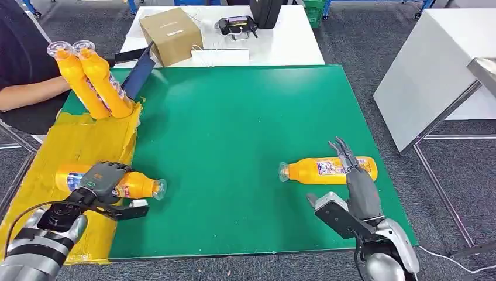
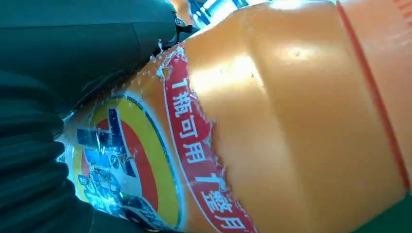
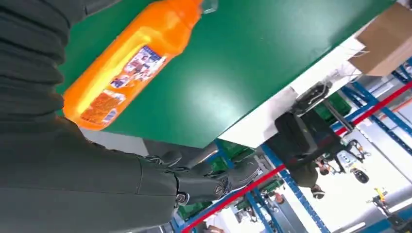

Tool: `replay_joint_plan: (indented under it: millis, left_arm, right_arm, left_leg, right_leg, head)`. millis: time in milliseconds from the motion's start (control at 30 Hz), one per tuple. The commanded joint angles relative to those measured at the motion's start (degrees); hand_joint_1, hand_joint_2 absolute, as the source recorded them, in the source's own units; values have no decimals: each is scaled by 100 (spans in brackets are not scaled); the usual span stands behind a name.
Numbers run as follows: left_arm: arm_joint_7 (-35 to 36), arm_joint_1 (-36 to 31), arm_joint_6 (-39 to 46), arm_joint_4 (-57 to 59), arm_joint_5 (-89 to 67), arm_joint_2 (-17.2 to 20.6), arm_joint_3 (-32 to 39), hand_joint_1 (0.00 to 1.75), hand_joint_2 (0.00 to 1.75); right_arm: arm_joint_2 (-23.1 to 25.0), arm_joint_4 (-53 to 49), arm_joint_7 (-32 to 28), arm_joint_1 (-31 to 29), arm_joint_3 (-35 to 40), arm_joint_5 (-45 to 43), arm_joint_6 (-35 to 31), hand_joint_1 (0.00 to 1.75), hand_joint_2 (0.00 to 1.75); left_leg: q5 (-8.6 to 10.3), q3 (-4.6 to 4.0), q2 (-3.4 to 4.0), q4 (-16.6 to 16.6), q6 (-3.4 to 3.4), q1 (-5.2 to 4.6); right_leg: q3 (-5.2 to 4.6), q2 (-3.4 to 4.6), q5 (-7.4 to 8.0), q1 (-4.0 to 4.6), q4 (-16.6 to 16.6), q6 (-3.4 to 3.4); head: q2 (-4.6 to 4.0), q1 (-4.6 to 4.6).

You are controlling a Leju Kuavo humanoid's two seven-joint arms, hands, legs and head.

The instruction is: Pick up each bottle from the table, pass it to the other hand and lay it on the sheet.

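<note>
Left hand (image 1: 104,182) low over the crinkled yellow sheet (image 1: 76,140), fingers wrapped on a lying orange plastic bottle with clear cap (image 1: 135,185), cap end over the green mat (image 1: 245,129). Right hand (image 1: 354,181) raised, fingers straight and apart, above a second orange bottle (image 1: 319,170) lying on the mat, holding nothing. Person's arm is beside two more orange bottles (image 1: 93,79) at the sheet's far end.

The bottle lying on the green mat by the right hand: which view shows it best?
The head view: the bottle shows end to end on the green mat, the right hand just over it. The right wrist view shows the bottle closer, its neck cropped. The left wrist view shows another bottle.
</note>
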Motion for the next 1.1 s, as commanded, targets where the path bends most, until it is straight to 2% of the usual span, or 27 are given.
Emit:
replay_joint_plan:
  millis: [33,100,233,367,400,433,600,700,833,1100]
  left_arm:
    - [-55,-540,-90,681,25,235,-480,175,175]
    - [-55,-540,-90,681,25,235,-480,175,175]
    - [-557,-852,-720,467,628,740,-850,175,175]
    - [-801,-678,-874,210,1165,1035,-860,175,175]
    - [-862,-599,-867,137,1322,1062,-852,3,175]
    - [-454,-571,-1006,235,1382,844,-698,0,0]
    - [-419,-531,-819,264,1430,732,-802,0,0]
    - [-682,-634,-535,304,1602,662,-783,0,0]
    - [-806,-639,-269,283,1712,351,-681,0,0]
    - [-842,-640,-175,308,1688,319,-691,0,0]
  right_arm:
    - [-101,79,-25,-36,-167,-13,2,0,175]
    - [-101,79,-25,-36,-167,-13,2,0,175]
    - [-154,240,-92,-180,-203,-84,55,0,175]
    - [-56,268,-251,20,-177,28,-39,0,175]
    - [-48,287,-280,46,-166,50,-57,0,175]
    - [7,290,-278,72,-165,107,-83,0,175]
    - [-75,448,-106,50,-51,293,33,0,175]
    - [-240,654,94,-210,90,312,266,0,175]
    - [-394,897,251,-515,339,343,512,0,175]
    - [-397,950,284,-588,430,350,545,0,175]
  left_leg:
    - [-3,8,-18,3,-4,4]
    - [-6,14,-19,2,-4,6]
    - [-4,-1,-9,8,-4,8]
    - [-6,3,-4,6,-6,10]
    - [-10,13,-7,5,-8,10]
    - [-7,15,-5,-2,-6,8]
    - [-8,25,-19,-4,-3,6]
    - [-2,8,-11,-3,-1,4]
    - [-3,14,-19,-1,-3,6]
    - [-4,15,-16,-1,-3,4]
  right_leg:
    - [14,6,-7,1,1,-6]
    - [20,14,-8,2,0,-7]
    - [5,12,-3,5,4,-6]
    - [9,20,-4,8,3,-8]
    - [18,25,-9,7,3,-11]
    - [19,20,-6,5,-3,-8]
    - [32,14,-11,1,-5,-8]
    - [18,9,-3,1,-4,-5]
    - [28,15,-4,1,-4,-8]
    - [25,10,-5,1,-4,-6]
  head:
    - [0,2]
    - [0,4]
    - [0,4]
    - [0,4]
    - [0,4]
    - [0,2]
    - [0,4]
    - [0,4]
    - [0,2]
    - [0,2]
